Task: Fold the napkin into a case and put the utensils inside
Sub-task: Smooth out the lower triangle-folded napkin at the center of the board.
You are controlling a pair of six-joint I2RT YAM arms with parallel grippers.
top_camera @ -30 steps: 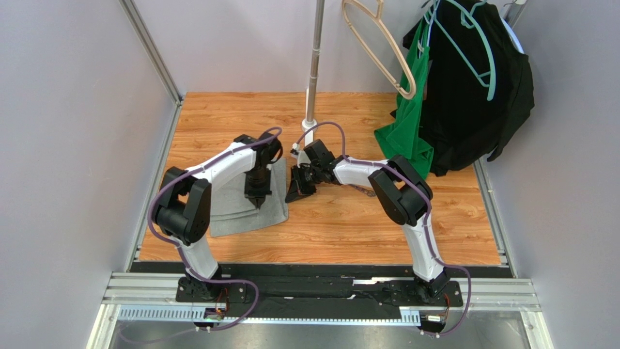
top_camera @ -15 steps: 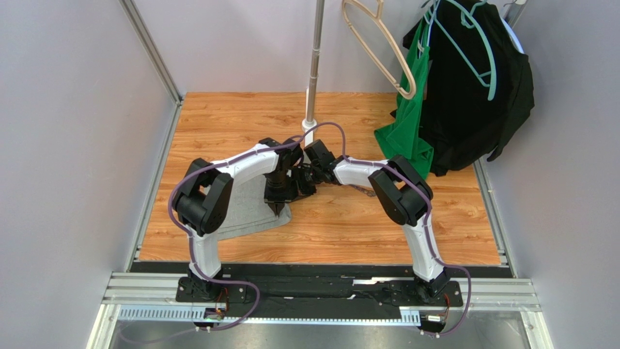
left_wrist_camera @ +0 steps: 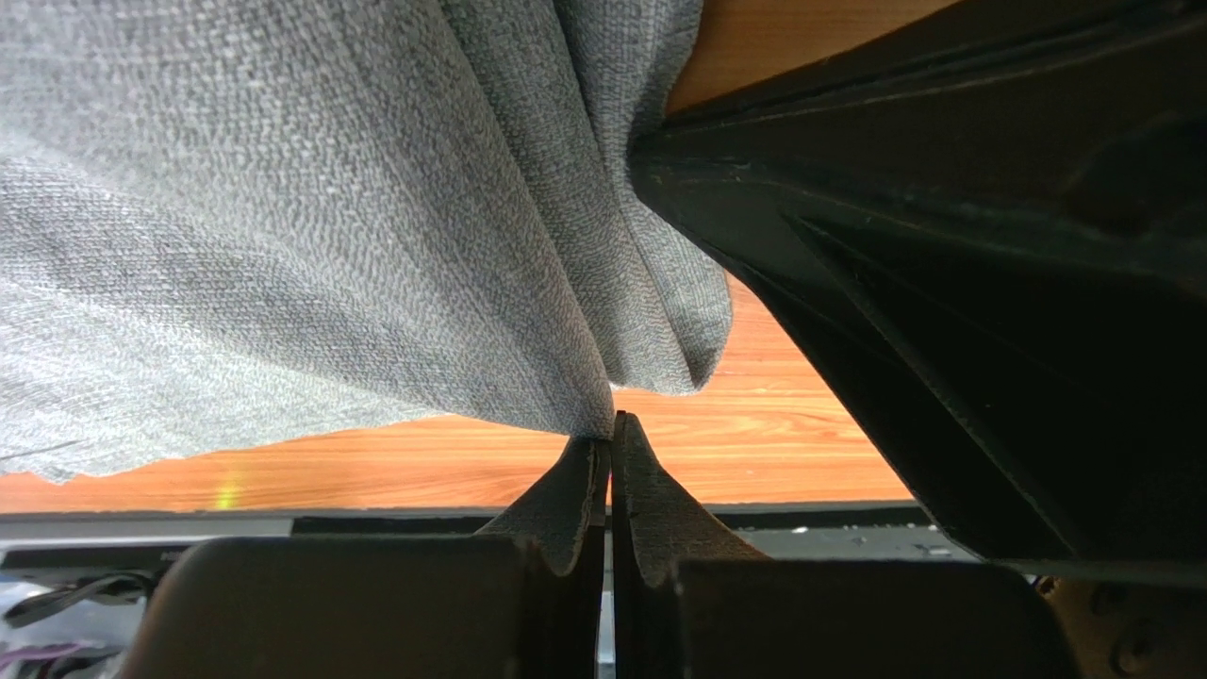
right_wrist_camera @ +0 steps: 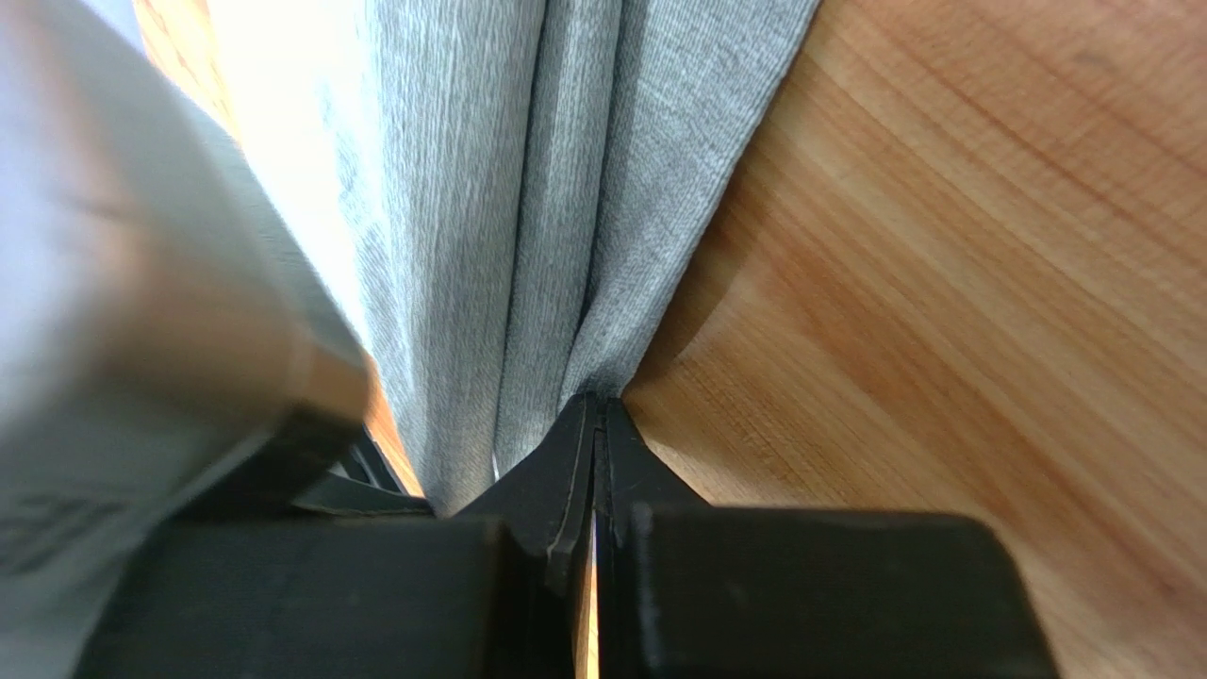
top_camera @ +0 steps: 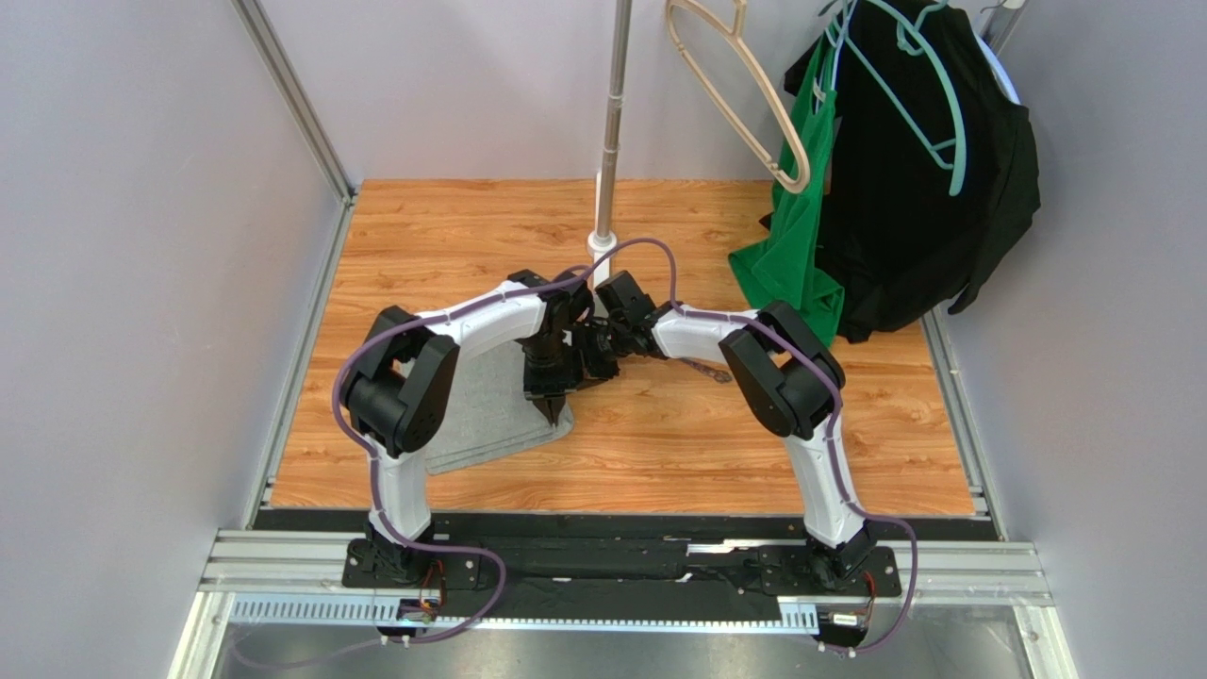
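**A:** Where is the napkin?

**B:** The napkin [top_camera: 489,410] is on the left-centre part of the wooden bench [top_camera: 680,439]. Its left part lies flat. Its right edge is gathered up where the 2 arms meet.

**A:** Which arm has it?

**B:** Both. The left arm [top_camera: 468,318] reaches right across the cloth, with the left jaws pointing down at the near right corner. The right arm [top_camera: 694,335] comes in from the right, and the right jaws sit just beyond the left ones, almost touching them.

**A:** How do the left jaws stand?

**B:** Pressed together on a pinch of the napkin [left_wrist_camera: 284,212]. In the left wrist view the grey weave runs straight into the tips and spreads away in soft folds, with a strip of bench [left_wrist_camera: 425,460] showing below it.

**A:** And the right jaws?

**B:** Also clamped on the napkin [right_wrist_camera: 567,170]. About 3 pleats fan out from the tips, and bare bench [right_wrist_camera: 964,283] shows to the right of the cloth.

**A:** Anything else on the scene?

**B:** A metal pole [top_camera: 612,128] stands at the far middle of the bench. To its right hang a beige hanger [top_camera: 737,85], a green garment [top_camera: 794,241] and a black garment [top_camera: 921,184]. All of these are well apart from the napkin.
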